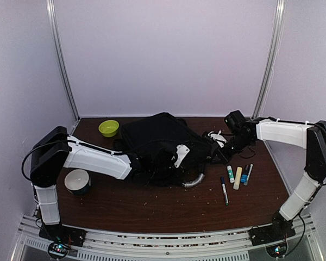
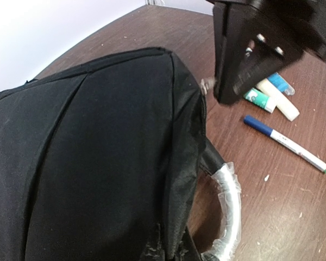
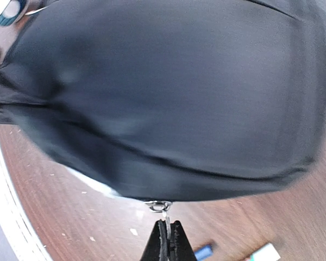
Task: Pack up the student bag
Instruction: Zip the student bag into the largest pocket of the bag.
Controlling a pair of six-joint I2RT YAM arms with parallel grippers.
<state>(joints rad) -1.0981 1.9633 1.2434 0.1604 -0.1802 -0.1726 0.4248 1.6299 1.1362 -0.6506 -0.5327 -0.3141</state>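
The student bag (image 1: 157, 142) is a large black backpack lying mid-table, its grey curved handle (image 1: 194, 181) towards the front. It fills the left wrist view (image 2: 98, 163) and the right wrist view (image 3: 168, 92). My right gripper (image 3: 167, 231) is shut on the bag's metal zipper pull (image 3: 160, 206) at the bag's right edge. This gripper also shows in the top view (image 1: 221, 148) and the left wrist view (image 2: 244, 70). My left gripper (image 1: 152, 163) is pressed into the bag's front side. Its fingers are hidden, and fabric bunches between them (image 2: 163, 247).
Several markers and pens (image 1: 236, 176) lie right of the bag, one pen (image 1: 224, 191) nearer the front. A green bowl (image 1: 108, 128) stands at the back left. A round bowl, white inside and dark outside, sits front left.
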